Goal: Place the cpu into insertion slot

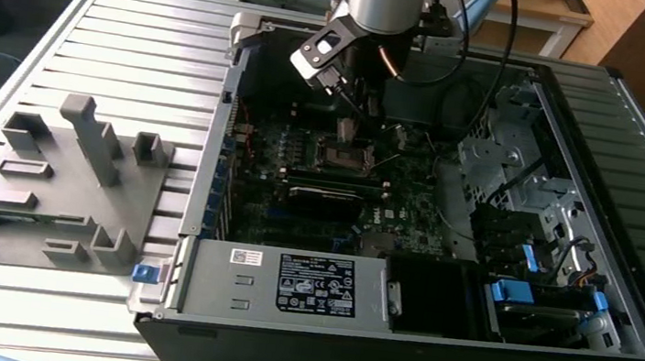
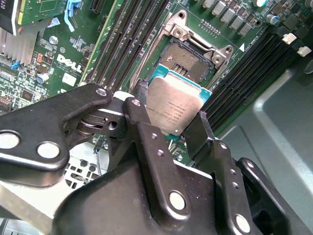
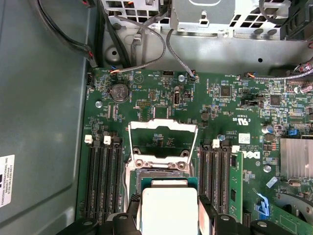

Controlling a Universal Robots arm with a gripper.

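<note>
The cpu [image 2: 173, 107], a thin square chip with a silver-grey top, is pinched by its edges between my gripper's [image 2: 171, 105] two black fingers [image 2: 142, 127]. It hangs tilted just above the insertion slot [image 2: 188, 61], whose dark centre and silvery frame show partly past the chip's edge. In the first wrist view the cpu [image 3: 168, 205] covers the near part of the insertion slot [image 3: 161, 169], and the slot's metal load plate [image 3: 163, 139] stands flipped open. In the exterior view my gripper [image 1: 347, 130] reaches down inside the open computer case, right over the insertion slot [image 1: 346, 154].
Long black memory slots [image 3: 103, 176] flank the socket on both sides. A finned heat sink [image 3: 296, 156] and cables [image 3: 142, 44] lie nearby. The grey labelled power-supply box [image 1: 285, 282] fills the case's near side. A grey plastic block [image 1: 51, 184] sits outside on the slatted table.
</note>
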